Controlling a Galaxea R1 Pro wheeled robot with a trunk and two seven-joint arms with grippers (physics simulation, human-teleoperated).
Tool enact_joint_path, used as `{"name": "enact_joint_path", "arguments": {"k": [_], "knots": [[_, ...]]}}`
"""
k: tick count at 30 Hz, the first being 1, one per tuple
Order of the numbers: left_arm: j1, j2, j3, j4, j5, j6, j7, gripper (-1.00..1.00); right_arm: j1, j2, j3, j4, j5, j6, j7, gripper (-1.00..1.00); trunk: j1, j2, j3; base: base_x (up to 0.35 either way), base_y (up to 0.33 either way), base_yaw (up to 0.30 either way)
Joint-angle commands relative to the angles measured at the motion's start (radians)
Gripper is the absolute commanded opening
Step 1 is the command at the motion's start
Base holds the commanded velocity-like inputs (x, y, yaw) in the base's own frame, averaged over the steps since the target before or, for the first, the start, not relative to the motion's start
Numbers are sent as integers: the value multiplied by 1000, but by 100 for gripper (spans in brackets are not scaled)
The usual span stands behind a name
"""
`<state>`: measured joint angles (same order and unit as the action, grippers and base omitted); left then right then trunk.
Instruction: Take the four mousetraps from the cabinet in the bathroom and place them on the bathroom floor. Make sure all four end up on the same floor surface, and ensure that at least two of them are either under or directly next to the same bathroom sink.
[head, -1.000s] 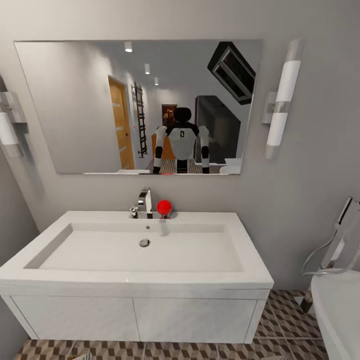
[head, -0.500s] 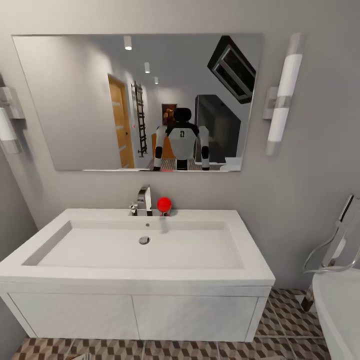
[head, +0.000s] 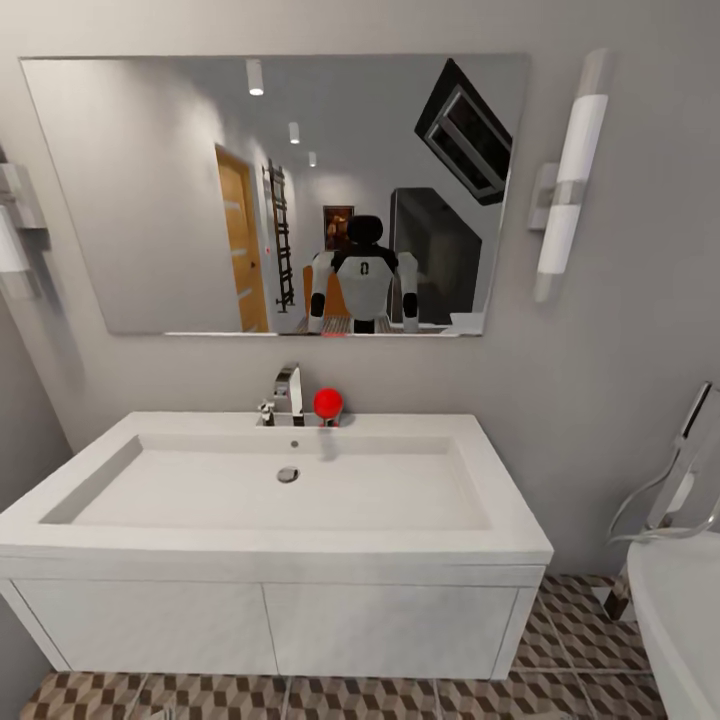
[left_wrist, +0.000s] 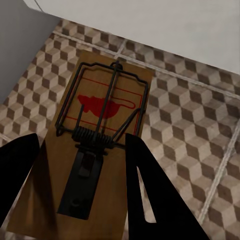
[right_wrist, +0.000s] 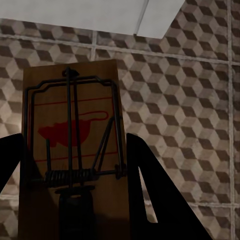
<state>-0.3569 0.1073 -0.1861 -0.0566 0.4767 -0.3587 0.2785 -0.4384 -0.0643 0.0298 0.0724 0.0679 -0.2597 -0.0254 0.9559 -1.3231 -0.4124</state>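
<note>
Sink (head: 270, 540) and mirror (head: 150, 200) sit slightly higher and larger in our head view than a second ago, so we judge that the camera has crept closer to the vanity rather than anything on it moving. Our left end effector (left_wrist: 80, 175) is clenched on a mousetrap (left_wrist: 102, 107) above the bathroom floor (left_wrist: 200, 130) beside the sink's white vanity front, and our right end effector (right_wrist: 75, 185) grips a second mousetrap (right_wrist: 75, 125) likewise. We take both traps as positioned for setting down next to that sink.

A brown mousetrap (left_wrist: 102, 130) with a red mouse picture sits between the two dark fingers (left_wrist: 145, 185) above the cube-pattern floor (left_wrist: 195, 125).
</note>
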Motion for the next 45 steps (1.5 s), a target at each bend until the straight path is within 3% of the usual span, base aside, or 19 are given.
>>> {"name": "enact_joint_path", "arguments": {"k": [1, 10, 17, 22, 30, 33, 36, 45], "knots": [[-1, 0, -9, 0, 6, -2, 4, -100, -2, 0, 2, 4, 4, -7, -1, -100, 4, -8, -4, 0, 0, 0], [-1, -1, -11, -2, 7, -3, -14, -100, -2, 0, 2, 4, 4, -7, -1, -100, 38, -71, -33, 0, 0, 0], [-1, -21, -14, -1, 3, -12, -43, -100, -2, 0, 2, 4, 3, -7, -1, -100, 65, -120, -54, 0, 0, 0], [-1, -23, -54, 0, 3, -19, -66, -100, -2, 0, 2, 4, 4, -7, -1, -100, 84, -155, -70, 0, 0, 0], [-1, -23, -61, 0, 3, -20, -70, -100, -2, -1, 2, 4, 4, -7, 6, -100, 115, -211, -95, 0, 0, 0], [-1, -23, -61, 0, 3, -20, -70, -100, -2, -7, 1, 4, 0, -8, 99, -100, 127, -232, -105, 0, 0, 0], [-1, -23, -61, 0, 3, -20, -70, -100, -2, -34, 0, 4, -9, -10, 211, -100, 138, -253, -114, 0, 0, 0], [-1, -23, -61, 0, 2, -20, -70, -100, -2, -50, -6, 5, -13, -10, 257, -100, 173, -316, -142, 0, 0, 0]]}}
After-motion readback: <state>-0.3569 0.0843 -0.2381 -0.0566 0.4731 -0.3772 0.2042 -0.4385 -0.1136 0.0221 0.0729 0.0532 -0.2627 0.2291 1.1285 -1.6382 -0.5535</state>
